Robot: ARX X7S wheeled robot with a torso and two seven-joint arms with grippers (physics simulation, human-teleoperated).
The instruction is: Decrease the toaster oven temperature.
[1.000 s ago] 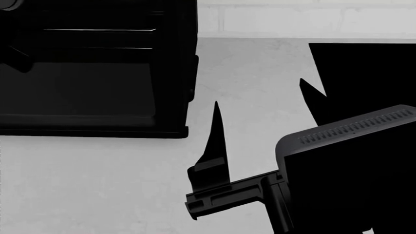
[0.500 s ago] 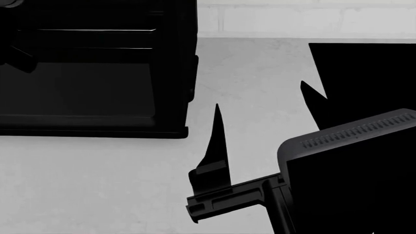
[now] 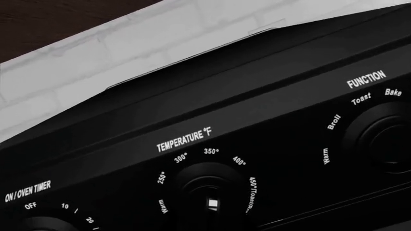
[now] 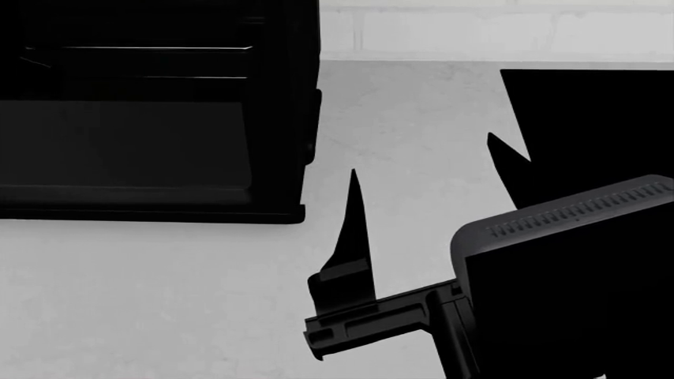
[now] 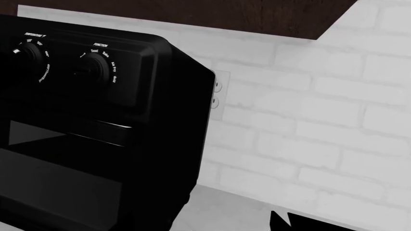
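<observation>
My right gripper point(image 4: 421, 170) hangs over the grey counter point(image 4: 158, 300) with its two pointed fingers spread apart and nothing between them. It sits to the right of the toaster oven point(image 4: 147, 110), near its front corner and clear of it.

My left gripper does not show in any view, so I cannot tell whether it is apart or together. Its wrist camera looks closely at the toaster oven's control strip. There the temperature knob point(image 3: 211, 195) has markings from Warm through 250, 300, 350, 400 and 450. The function knob point(image 3: 384, 139) is to one side of it, and the timer dial point(image 3: 38, 224) to the other.

I judge I am in the approach step, lining the left arm up on the temperature knob. The next move calls for closing on that knob and turning it toward the lower numbers.

Through the oven's dark glass I see only thin rack lines point(image 4: 158, 49). I can make out nothing on them.
</observation>
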